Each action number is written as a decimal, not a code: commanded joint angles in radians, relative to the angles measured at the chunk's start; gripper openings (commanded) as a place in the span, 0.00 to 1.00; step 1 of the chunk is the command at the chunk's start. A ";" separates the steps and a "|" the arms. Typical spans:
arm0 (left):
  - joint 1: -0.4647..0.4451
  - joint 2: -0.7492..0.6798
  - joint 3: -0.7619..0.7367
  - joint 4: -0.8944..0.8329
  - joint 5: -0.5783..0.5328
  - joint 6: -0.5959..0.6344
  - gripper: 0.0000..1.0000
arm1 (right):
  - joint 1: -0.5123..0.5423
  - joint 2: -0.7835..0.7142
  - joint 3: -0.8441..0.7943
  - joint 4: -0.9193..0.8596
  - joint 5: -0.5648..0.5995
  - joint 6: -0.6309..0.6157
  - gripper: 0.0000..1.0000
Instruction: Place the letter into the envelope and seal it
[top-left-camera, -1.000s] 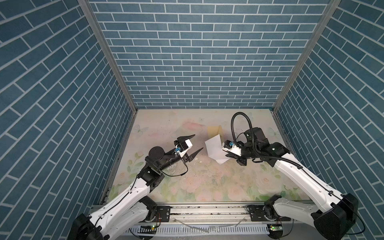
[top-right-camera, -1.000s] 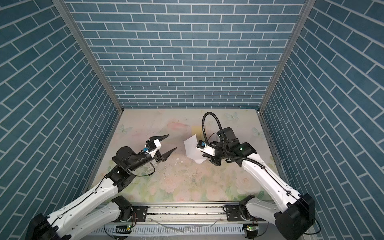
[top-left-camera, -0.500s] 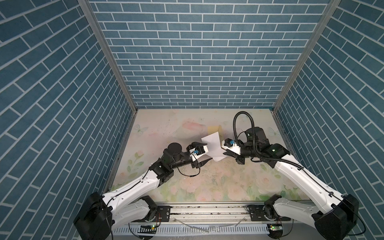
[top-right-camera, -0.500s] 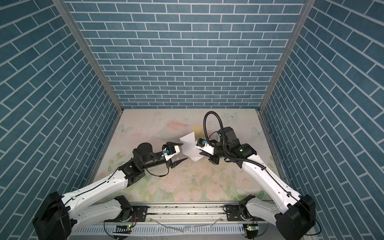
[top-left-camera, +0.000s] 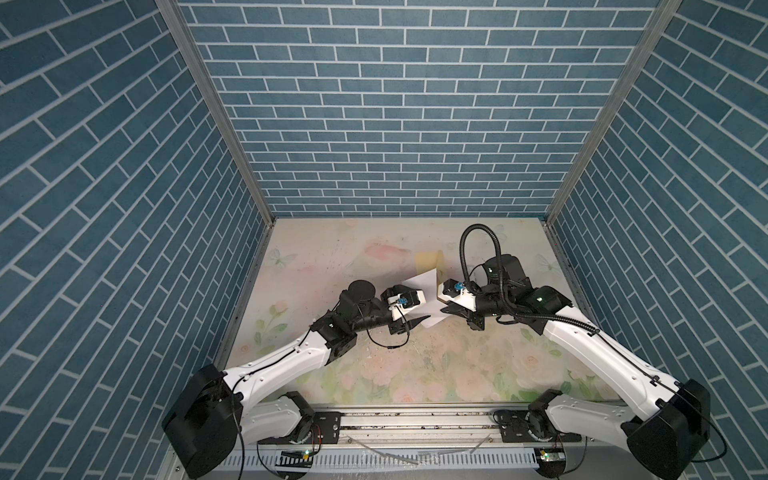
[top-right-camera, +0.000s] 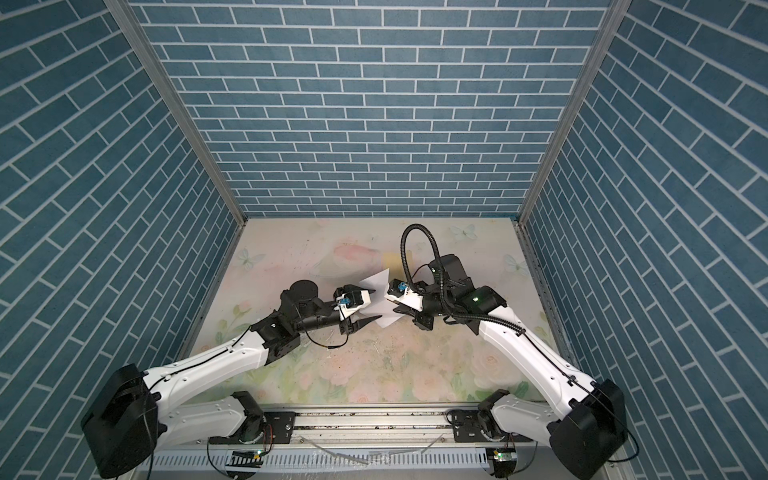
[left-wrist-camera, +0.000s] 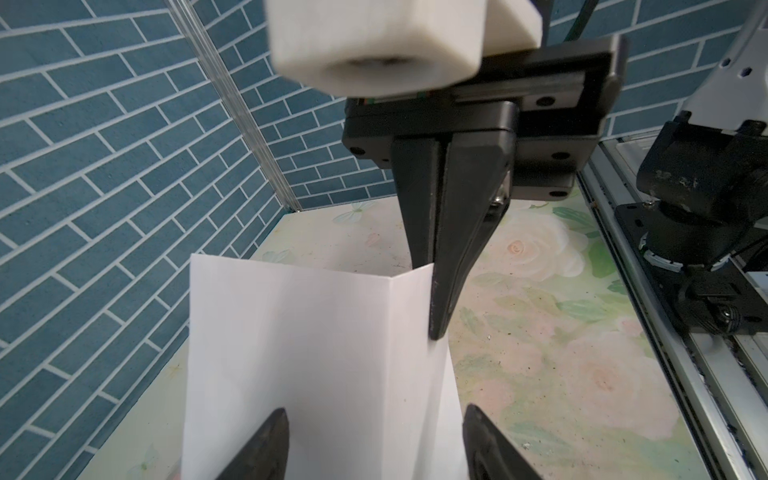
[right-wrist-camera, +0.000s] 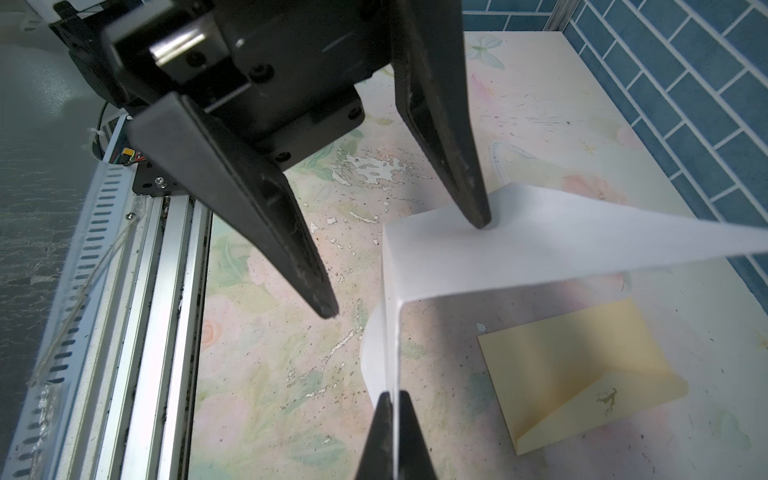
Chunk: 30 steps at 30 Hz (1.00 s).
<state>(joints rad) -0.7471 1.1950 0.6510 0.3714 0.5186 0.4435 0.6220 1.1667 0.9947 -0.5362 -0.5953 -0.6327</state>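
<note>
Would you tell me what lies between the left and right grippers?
The white creased paper letter, pinched by the right gripper, as the left wrist view shows.

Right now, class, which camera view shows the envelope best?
The right wrist view: the envelope lies flat and close, with nearly all of it, its pointed flap and its small dark mark visible. Both top views show only a small yellow patch beyond the letter. The left wrist view shows none of it.
</note>
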 joint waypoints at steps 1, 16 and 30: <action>-0.006 0.015 0.030 -0.004 0.036 0.015 0.61 | 0.009 0.010 -0.008 0.017 -0.018 -0.010 0.00; -0.007 0.061 0.036 -0.022 0.056 0.023 0.13 | 0.021 0.025 -0.006 0.028 0.012 -0.028 0.00; -0.006 0.008 -0.020 0.003 0.010 0.030 0.00 | 0.022 -0.070 -0.038 0.048 0.131 0.027 0.38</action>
<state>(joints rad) -0.7513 1.2293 0.6487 0.3641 0.5392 0.4644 0.6399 1.1515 0.9844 -0.4927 -0.5041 -0.6029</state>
